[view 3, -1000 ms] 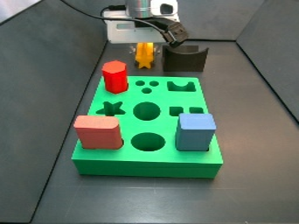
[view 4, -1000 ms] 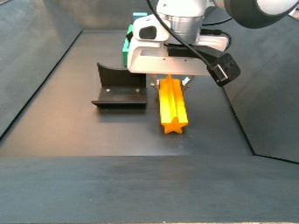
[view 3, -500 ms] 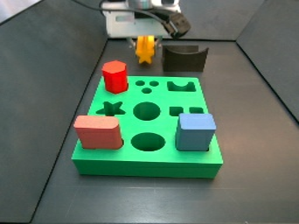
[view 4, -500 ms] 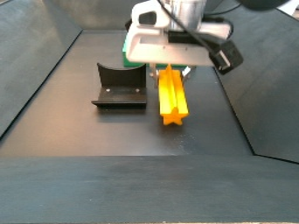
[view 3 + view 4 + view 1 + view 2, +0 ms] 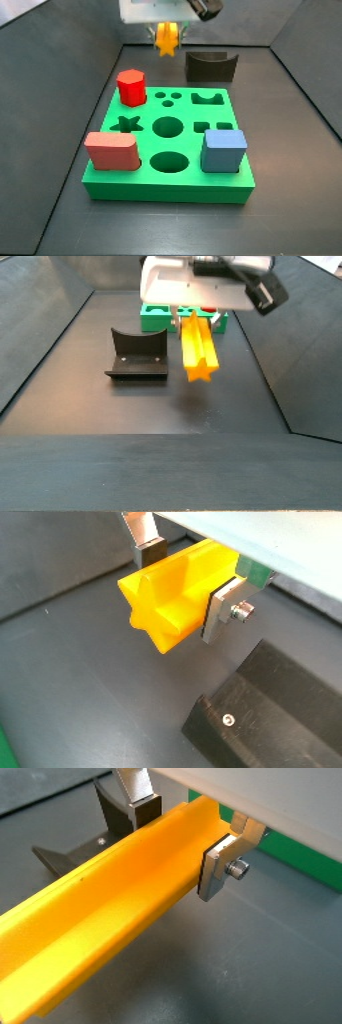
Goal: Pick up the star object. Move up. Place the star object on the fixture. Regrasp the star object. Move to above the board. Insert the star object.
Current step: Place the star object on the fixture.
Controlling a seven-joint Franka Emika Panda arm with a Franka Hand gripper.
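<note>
The star object [image 5: 197, 348], a long orange-yellow ridged prism, hangs level in the air above the floor, its shadow below it. My gripper [image 5: 186, 578] is shut on it, a finger [image 5: 222, 860] pressed to each side near one end. Its star-shaped end face [image 5: 158, 612] shows in a wrist view; its long body [image 5: 107, 933] runs out from the jaws. In a side view it appears high up [image 5: 166, 39], left of the fixture [image 5: 210, 67]. The dark fixture [image 5: 136, 355] sits on the floor beside it. The green board [image 5: 144, 183] lies nearer, its star hole [image 5: 127, 124] open.
On the board stand a red hexagonal prism [image 5: 131, 87], a red block [image 5: 112, 151] and a blue block [image 5: 225, 151]. Dark walls enclose the floor on both sides [image 5: 47, 346]. The fixture's base plate [image 5: 267, 717] lies to one side of the held piece.
The gripper has risen with the star object, lifting it off the floor; it now hangs clear above its shadow.
</note>
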